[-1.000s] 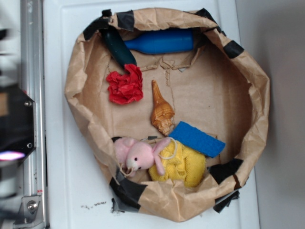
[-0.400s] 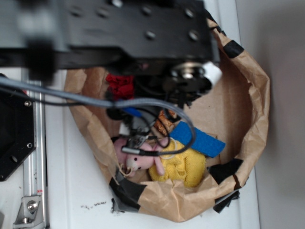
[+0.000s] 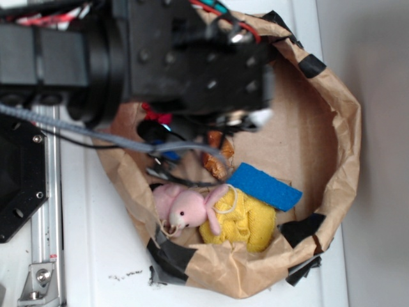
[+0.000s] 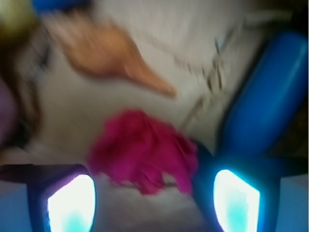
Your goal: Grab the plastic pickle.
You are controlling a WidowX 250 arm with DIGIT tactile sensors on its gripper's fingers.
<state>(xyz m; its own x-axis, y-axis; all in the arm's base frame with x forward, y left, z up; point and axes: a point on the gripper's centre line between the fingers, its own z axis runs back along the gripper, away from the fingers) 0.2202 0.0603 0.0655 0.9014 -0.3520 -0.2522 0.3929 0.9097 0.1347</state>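
The plastic pickle is hidden under the black arm [image 3: 192, 57] in the exterior view. In the blurred wrist view only a dark patch shows between the red crumpled cloth [image 4: 145, 150] and the blue bottle [image 4: 265, 96], merging with my right finger [image 4: 236, 203]; I cannot tell whether it is the pickle. My gripper [image 4: 152, 203] is open above the bag floor with nothing between its fingers. The red cloth lies just ahead of the gap.
A tan seashell [image 4: 106, 58] [image 3: 217, 163] lies beyond the red cloth. A blue sponge [image 3: 265, 187], a pink bunny [image 3: 185, 208] and a yellow knit cloth [image 3: 246, 220] fill the bag's near part. The brown paper bag's rolled rim [image 3: 348, 128] rings everything.
The arm came in over the bag and has since shifted toward its upper left, now covering the bottle, the pickle and most of the red cloth.
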